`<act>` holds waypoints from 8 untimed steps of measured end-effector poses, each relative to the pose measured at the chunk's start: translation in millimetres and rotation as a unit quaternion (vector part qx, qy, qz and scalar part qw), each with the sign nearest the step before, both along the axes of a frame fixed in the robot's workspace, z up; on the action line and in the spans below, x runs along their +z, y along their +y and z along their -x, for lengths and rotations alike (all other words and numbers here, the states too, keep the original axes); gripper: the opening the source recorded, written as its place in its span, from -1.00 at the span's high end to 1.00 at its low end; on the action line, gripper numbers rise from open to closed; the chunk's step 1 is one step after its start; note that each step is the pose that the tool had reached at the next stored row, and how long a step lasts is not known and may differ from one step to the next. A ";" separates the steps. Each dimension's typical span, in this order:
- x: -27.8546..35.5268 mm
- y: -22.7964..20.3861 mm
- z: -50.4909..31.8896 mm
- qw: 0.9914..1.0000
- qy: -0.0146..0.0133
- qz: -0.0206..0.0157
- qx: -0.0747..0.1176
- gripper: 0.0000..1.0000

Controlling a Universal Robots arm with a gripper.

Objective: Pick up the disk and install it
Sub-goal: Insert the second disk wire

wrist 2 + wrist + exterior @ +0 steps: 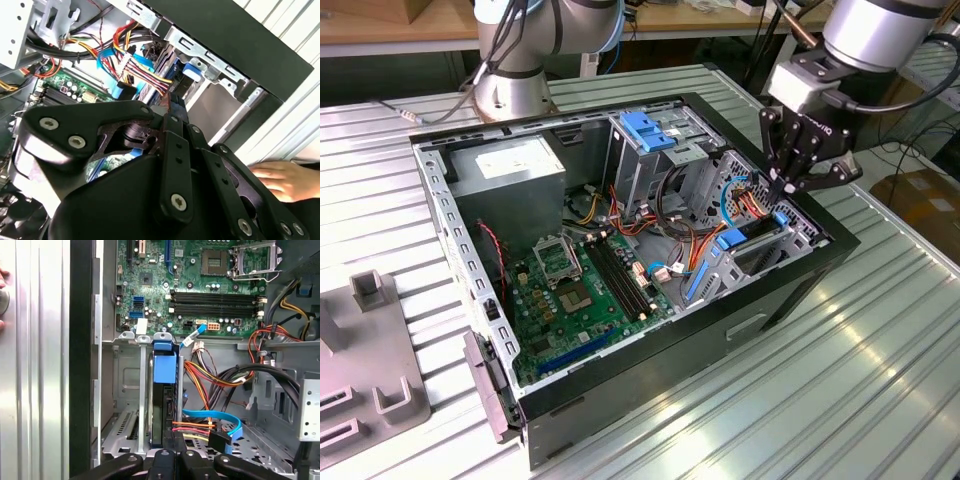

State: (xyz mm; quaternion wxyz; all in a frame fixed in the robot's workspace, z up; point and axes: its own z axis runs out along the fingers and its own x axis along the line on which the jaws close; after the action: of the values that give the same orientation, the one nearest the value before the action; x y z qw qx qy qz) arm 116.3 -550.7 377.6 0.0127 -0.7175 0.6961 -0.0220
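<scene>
hand [790, 190] with fingers drawn narrow presses, it seems, on the disk [164, 405] standing in its bay of the computer case [800, 280] (blue tab up); push straight, avoiding cables [210, 427].

Gripper [790, 185]: matt black metal links w/ bright steel screw heads, same in second wrist view [170, 107]. Disk [161, 407] just beyond fingertips: dark glossy edge, blue smooth plastic carrier tab. Drive bay [127, 390] beside fingers: bare grey sheet metal, perforated, dull sheen. Cables [210, 425] near fingers: glossy plastic insulation, blue flat + red/orange/yellow. Motherboard [200, 285]: green lacquered board. Table [880, 380]: ribbed aluminium, brushed, reflective. Case [740, 330] outer wall: black, matt.
</scene>
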 end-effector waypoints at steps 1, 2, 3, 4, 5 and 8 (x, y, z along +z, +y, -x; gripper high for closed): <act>1.6 0.0 0.2 1.000 0.000 0.000 0.000 0.80; 2.4 0.2 0.2 1.000 0.000 0.000 0.000 0.80; 3.8 1.3 0.5 1.000 0.000 0.000 0.000 0.80; 5.5 2.8 0.7 1.000 0.000 0.000 0.000 0.80; 7.3 4.8 1.0 1.000 0.000 0.000 0.000 0.80; 10.9 12.0 1.2 1.000 0.000 0.000 0.000 0.80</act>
State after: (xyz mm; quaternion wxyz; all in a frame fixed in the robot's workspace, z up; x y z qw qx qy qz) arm 115.1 -538.8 388.4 0.0128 -0.7174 0.6962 -0.0219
